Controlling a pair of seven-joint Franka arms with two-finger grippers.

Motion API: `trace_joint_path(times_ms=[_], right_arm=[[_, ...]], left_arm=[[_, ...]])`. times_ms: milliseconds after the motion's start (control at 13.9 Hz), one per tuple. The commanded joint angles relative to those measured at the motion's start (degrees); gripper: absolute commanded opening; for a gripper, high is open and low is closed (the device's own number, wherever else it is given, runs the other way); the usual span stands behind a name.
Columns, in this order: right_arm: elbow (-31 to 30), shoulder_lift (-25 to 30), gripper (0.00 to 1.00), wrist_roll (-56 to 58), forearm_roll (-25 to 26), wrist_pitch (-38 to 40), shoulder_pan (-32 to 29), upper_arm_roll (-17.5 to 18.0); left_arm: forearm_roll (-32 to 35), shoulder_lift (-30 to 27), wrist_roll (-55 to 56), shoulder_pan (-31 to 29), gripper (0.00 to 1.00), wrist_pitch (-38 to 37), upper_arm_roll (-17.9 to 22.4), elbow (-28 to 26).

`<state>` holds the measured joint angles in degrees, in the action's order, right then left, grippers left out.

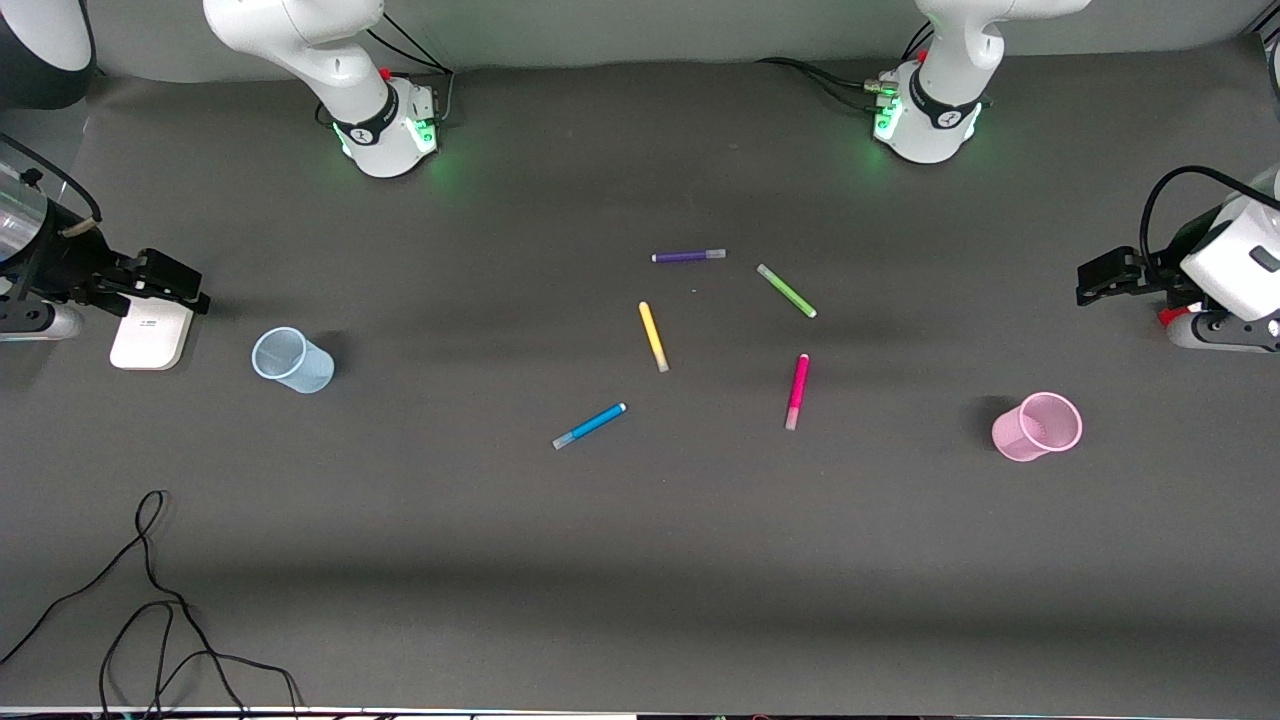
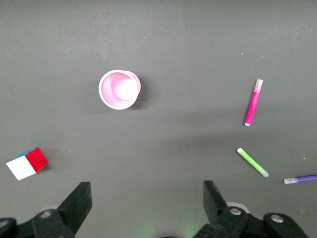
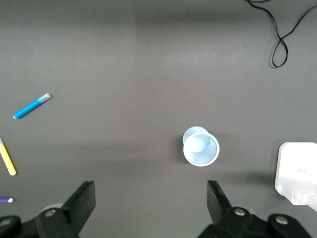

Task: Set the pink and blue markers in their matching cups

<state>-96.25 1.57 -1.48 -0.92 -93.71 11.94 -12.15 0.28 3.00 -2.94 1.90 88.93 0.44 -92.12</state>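
Observation:
The blue marker [image 1: 590, 426] lies on the dark table near the middle; it also shows in the right wrist view [image 3: 31, 106]. The pink marker [image 1: 797, 391] lies beside it toward the left arm's end and shows in the left wrist view [image 2: 253, 102]. The pale blue cup [image 1: 292, 359] stands upright toward the right arm's end [image 3: 200, 146]. The pink cup [image 1: 1038, 427] stands upright toward the left arm's end [image 2: 120, 89]. My right gripper [image 1: 185, 285] [image 3: 151, 198] is open and empty over the right arm's end. My left gripper [image 1: 1100, 280] [image 2: 147, 198] is open and empty over the left arm's end.
A yellow pen [image 1: 653, 336], a green pen [image 1: 786, 291] and a purple pen [image 1: 688, 256] lie farther from the front camera than the two markers. A white box [image 1: 150, 335] sits under my right gripper. A colour cube [image 2: 27, 163] lies near the pink cup. A black cable [image 1: 150, 600] loops near the front edge.

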Motion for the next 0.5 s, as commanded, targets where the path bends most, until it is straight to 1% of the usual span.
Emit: trace_joint_path(times_ms=[0,432], right_arm=[[1.68,-0.43,1.00,-0.53,-1.01,1.86,-0.07,-0.51],[1.68,-0.60,1.00,-1.24,-1.01,2.39,0.02,-0.16]], left_arm=[[-0.20,0.08,-0.58,0.38,1.00,-1.30,0.44,1.16],[-0.11,-0.10,0.38,0.73,1.00,-1.39,0.35,1.16]])
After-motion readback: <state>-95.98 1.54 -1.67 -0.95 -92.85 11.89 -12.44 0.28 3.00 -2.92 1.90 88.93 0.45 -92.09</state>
